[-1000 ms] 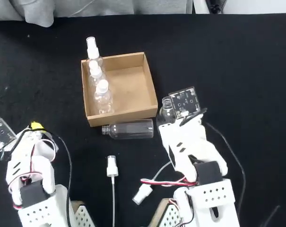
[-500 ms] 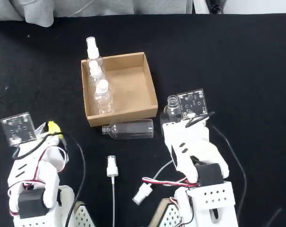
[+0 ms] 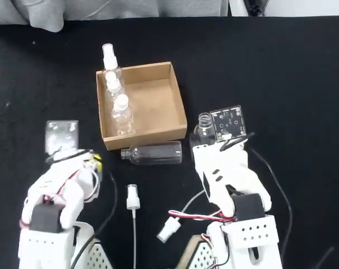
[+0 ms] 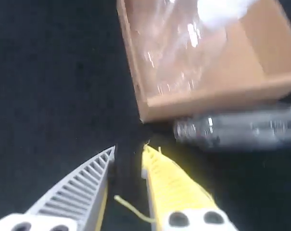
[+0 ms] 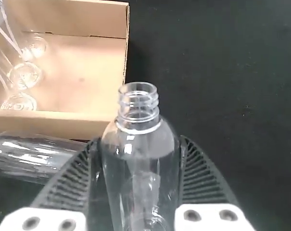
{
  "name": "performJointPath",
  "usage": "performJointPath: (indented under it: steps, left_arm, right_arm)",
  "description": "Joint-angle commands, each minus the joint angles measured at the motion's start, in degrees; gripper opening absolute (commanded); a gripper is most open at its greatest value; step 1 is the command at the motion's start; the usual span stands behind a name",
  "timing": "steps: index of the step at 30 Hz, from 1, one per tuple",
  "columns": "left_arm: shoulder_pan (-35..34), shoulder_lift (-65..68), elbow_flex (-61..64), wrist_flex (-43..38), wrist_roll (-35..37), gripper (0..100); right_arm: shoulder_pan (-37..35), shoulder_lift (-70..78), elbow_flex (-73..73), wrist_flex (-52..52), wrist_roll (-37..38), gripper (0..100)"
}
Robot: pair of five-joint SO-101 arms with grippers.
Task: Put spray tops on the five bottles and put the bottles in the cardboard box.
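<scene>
The cardboard box (image 3: 177, 101) holds three capped bottles (image 3: 121, 115) along its left wall. An uncapped bottle (image 3: 152, 153) lies on the table just in front of the box, also seen from the left wrist (image 4: 241, 127). My right gripper (image 3: 201, 139) is shut on another uncapped bottle (image 5: 138, 103), held upright beside the box's front right corner. My left gripper (image 4: 128, 150) is open and empty, low over the table left of the lying bottle's neck. Two spray tops lie loose: one with a long tube (image 3: 133, 197), one farther right (image 3: 169, 228).
A black cloth covers the table. Grey fabric (image 3: 46, 11) lies along the far edge. Red and white wires (image 3: 186, 216) run from the right arm's base near the second spray top. Open cloth lies right of the box and at far left.
My left arm has swung right and forward from the table's left edge toward the box's front corner. The right arm shifted slightly with its bottle, then held still.
</scene>
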Motion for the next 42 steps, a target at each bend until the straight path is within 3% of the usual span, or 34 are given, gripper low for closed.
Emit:
performJointPath:
  steps: [1, 6, 12, 19, 22, 29, 42]
  left_arm:
    - [4.9, 8.2, -5.8, -0.7, -0.8, 10]
    - [8.7, 13.8, -6.7, -0.7, -0.4, 10]
    - [9.7, 17.8, -7.8, 2.0, 1.8, 19]
    - [14.0, 21.6, -8.1, 1.8, 3.2, 20]
    - [16.2, 24.1, -8.3, 1.4, 7.7, 20]
    - [21.1, 31.6, -8.2, -1.5, 14.5, 20]
    - [26.8, 42.9, -7.1, -8.3, 18.9, 20]
  right_arm:
    - [1.7, -1.3, -0.4, -2.0, -0.4, 8.8]
    - [1.8, -1.3, -0.4, -2.4, -0.4, 8.8]
    - [1.8, -1.3, 0.3, -3.9, -0.4, 8.8]
    - [1.8, -1.3, 0.3, -3.9, -0.4, 8.8]
    - [1.8, -1.3, 0.3, -3.9, -0.4, 8.8]
    - [1.8, -1.3, 0.2, -3.9, -0.1, 8.8]
    - [1.8, -1.3, 0.2, -4.0, 0.1, 8.8]
